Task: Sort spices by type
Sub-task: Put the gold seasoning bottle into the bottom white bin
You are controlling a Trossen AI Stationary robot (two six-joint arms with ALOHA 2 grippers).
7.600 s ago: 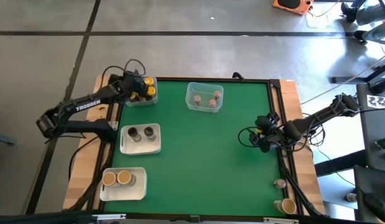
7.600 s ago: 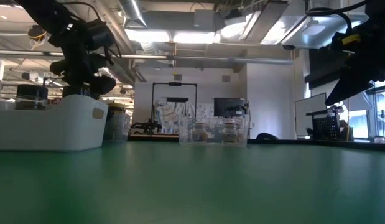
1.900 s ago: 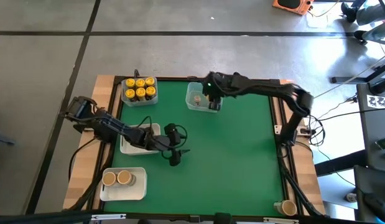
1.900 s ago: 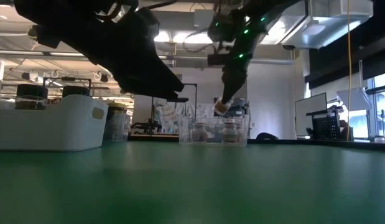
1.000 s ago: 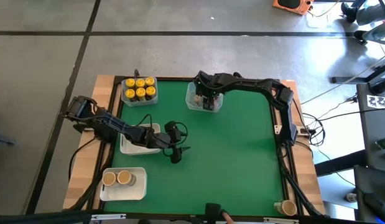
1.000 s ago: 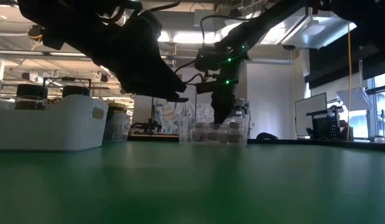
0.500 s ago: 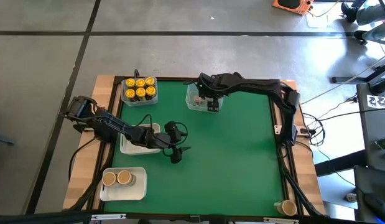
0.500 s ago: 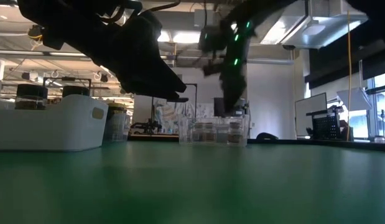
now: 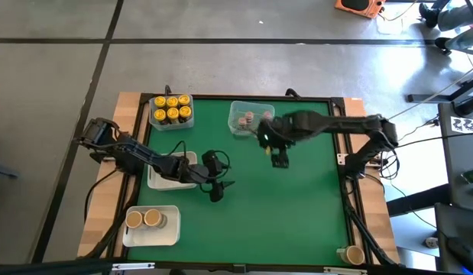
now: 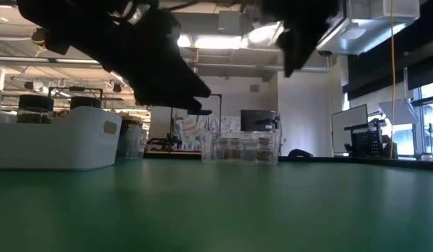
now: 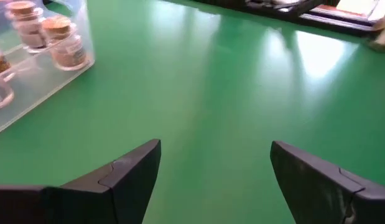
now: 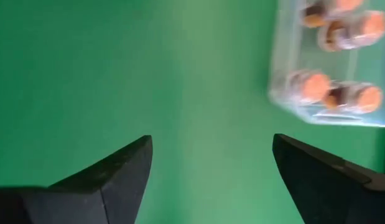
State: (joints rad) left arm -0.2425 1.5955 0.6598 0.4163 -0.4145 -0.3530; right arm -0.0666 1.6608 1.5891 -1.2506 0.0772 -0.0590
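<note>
The spices are small round jars. Several grey-pink-lidded jars (image 9: 248, 118) stand in a clear tub (image 9: 255, 130), which also shows in the right wrist view (image 12: 285, 93) and the left wrist view (image 11: 37, 81). Yellow-lidded jars (image 9: 172, 108) fill a tub at the far left. Dark-lidded jars (image 9: 164, 163) stand in a white tray, and two tan-lidded jars (image 9: 144, 219) in another. My right gripper (image 9: 279, 158) (image 12: 211, 142) is open and empty over bare green table, just near of the clear tub. My left gripper (image 9: 218, 189) (image 11: 214, 146) is open and empty beside the dark-jar tray.
One tan-lidded jar (image 9: 354, 253) stands on the mat at the near right corner. The green mat's middle and right side (image 9: 305, 206) are otherwise bare. A black border (image 9: 358, 114) frames the mat. My left arm (image 9: 156, 162) lies across the dark-jar tray.
My right gripper has come up out of the clear tub and moved toward the table's near edge and a little right, to a spot over bare mat. The jars in the tub, hidden under it before, show now.
</note>
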